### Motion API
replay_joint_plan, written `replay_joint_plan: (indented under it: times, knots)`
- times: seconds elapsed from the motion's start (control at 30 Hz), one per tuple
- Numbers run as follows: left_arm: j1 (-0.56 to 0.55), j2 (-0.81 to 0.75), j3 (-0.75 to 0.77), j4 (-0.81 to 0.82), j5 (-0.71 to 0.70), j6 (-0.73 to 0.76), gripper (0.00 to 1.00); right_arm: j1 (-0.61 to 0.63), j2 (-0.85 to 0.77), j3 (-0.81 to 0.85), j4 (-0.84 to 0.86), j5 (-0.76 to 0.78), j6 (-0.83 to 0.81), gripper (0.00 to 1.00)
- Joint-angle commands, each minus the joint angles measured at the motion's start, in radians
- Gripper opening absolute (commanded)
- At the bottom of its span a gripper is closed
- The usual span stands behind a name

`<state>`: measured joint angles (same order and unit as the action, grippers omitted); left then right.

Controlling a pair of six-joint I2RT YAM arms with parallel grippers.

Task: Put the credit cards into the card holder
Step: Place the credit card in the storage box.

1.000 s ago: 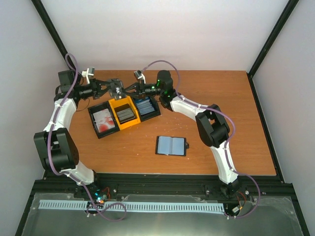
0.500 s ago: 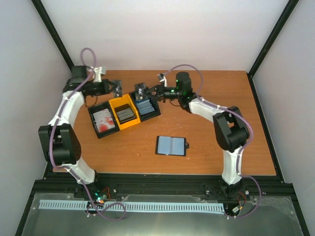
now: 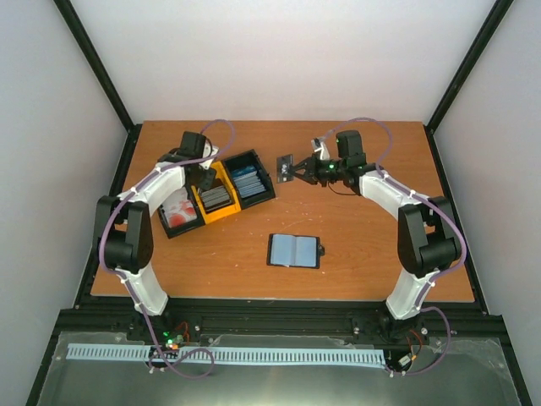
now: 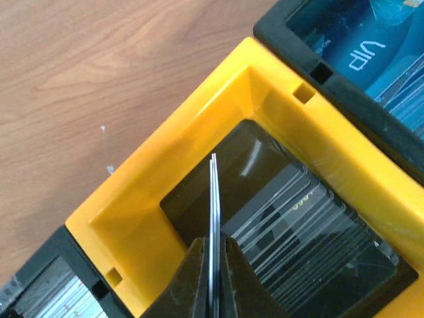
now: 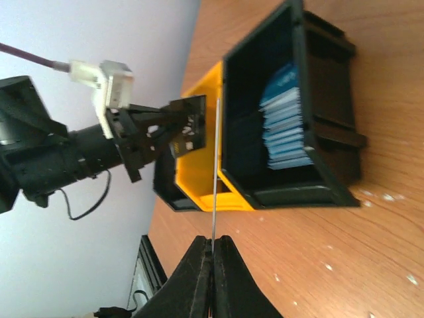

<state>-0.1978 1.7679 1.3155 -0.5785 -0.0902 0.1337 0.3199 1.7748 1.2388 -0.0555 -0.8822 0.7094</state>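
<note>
The left pincer (image 4: 213, 255) is pressed shut on a thin card (image 4: 213, 192). The card shows edge-on and stands upright straight above the yellow bin (image 4: 146, 192), over the stack of grey cards (image 4: 311, 225) inside it. I cannot tell whether the held card's lower edge touches that stack.

The right pincer (image 5: 213, 248) is also closed tight, gripping a second card (image 5: 215, 165) by one end. From the wrist it is only a thin line. From above it is a small dark rectangle held in the air to the right of the yellow bin, beyond the black bin (image 3: 264, 188) that touches the yellow bin's right side. That black bin holds a pile of blue cards (image 5: 285, 126). A second black bin (image 3: 165, 222) sits against the yellow bin's left side and holds white cards with red blotches (image 3: 179, 207).

The wallet (image 3: 293, 250) lies open and flat on the desk (image 3: 380, 254). It is on the near side of the yellow bin and off to its right, well apart from it, with its tab sticking out of the right edge. Both pincers are well away from the wallet.
</note>
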Motion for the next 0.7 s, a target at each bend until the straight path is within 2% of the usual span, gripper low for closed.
replay_joint_plan:
  times: [0.0,0.37,0.57,0.67]
  knots:
    - [-0.010,-0.024,-0.022,0.060,-0.144,0.109,0.01,-0.012,-0.033,-0.015,-0.071,0.002,-0.057,0.03]
    - [-0.055,0.053,-0.042,0.207,-0.264,0.312,0.01,-0.047,-0.028,-0.001,-0.117,-0.013,-0.077,0.03]
    - [-0.055,0.082,-0.076,0.297,-0.280,0.395,0.17,-0.055,-0.037,-0.006,-0.119,-0.013,-0.074,0.03]
    - [-0.055,0.091,-0.065,0.278,-0.267,0.392,0.28,-0.055,-0.042,-0.012,-0.120,-0.014,-0.072,0.03]
